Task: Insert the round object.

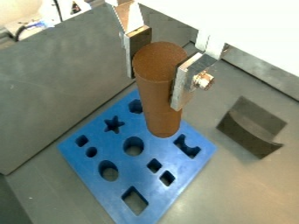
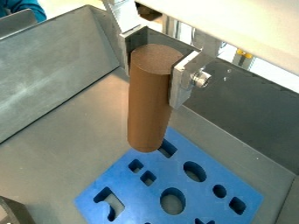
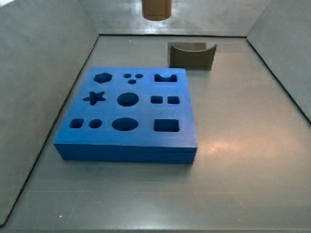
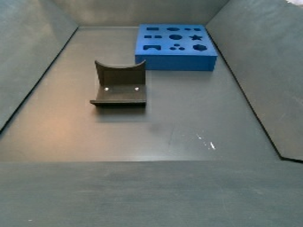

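The round object is a tall brown wooden peg [image 1: 158, 101], seen in both wrist views [image 2: 146, 109]. My gripper [image 1: 156, 70] is shut on its upper end and holds it upright, high above the blue block [image 1: 140, 162]. The silver fingers [image 1: 184, 83] press on opposite sides of the peg [image 2: 181, 79]. The blue block [image 3: 127, 114] lies flat on the floor and has several shaped holes, among them a large round hole [image 3: 125, 124]. In a side view only the peg's lower end [image 3: 155, 8] shows at the upper edge. In a side view the block [image 4: 175, 46] shows, but peg and gripper are out of view.
A dark grey curved block [image 3: 191, 55] stands on the floor beyond the blue block, also seen in a wrist view [image 1: 253, 127] and a side view [image 4: 119, 85]. Grey sloping walls [image 3: 49, 55] enclose the floor on all sides.
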Robot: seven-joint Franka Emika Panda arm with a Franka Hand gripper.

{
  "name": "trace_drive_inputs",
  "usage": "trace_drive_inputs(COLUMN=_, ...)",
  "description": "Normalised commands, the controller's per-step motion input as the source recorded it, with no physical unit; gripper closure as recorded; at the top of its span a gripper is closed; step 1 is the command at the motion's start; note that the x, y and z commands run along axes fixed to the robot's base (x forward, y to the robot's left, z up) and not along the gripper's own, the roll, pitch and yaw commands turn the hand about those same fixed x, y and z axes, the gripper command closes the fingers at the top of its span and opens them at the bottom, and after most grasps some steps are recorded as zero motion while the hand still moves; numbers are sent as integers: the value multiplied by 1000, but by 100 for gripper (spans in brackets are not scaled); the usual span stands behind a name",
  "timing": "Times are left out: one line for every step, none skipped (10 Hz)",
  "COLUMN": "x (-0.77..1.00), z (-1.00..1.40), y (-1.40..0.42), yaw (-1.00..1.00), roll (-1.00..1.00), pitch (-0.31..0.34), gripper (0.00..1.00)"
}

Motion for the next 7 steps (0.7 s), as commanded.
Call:
trace_drive_inputs(x=-237, z=-400, y=63, yaw=80, roll=-380, pitch=79, gripper=100)
trace_drive_inputs(x=-163, z=-457, y=94, yaw=80, roll=-357, pitch=29, gripper=100)
trace_drive_inputs(x=-120, z=-489, y=103, yaw=74, roll=-346, pitch=0, gripper=100)
trace_drive_inputs(x=-69, z=-597, y=171, yaw=80, roll=-297, pitch=0, gripper=100)
trace_drive_inputs(x=0, z=-954, y=0, yaw=0, roll=-107, pitch=0, gripper=100)
trace_drive_inputs(x=14, z=-989, y=0, yaw=0, roll=-67, pitch=10, gripper=100)
trace_drive_inputs(x=0, z=-937, y=-31, yaw=0, roll=-74, pitch=33, gripper=100)
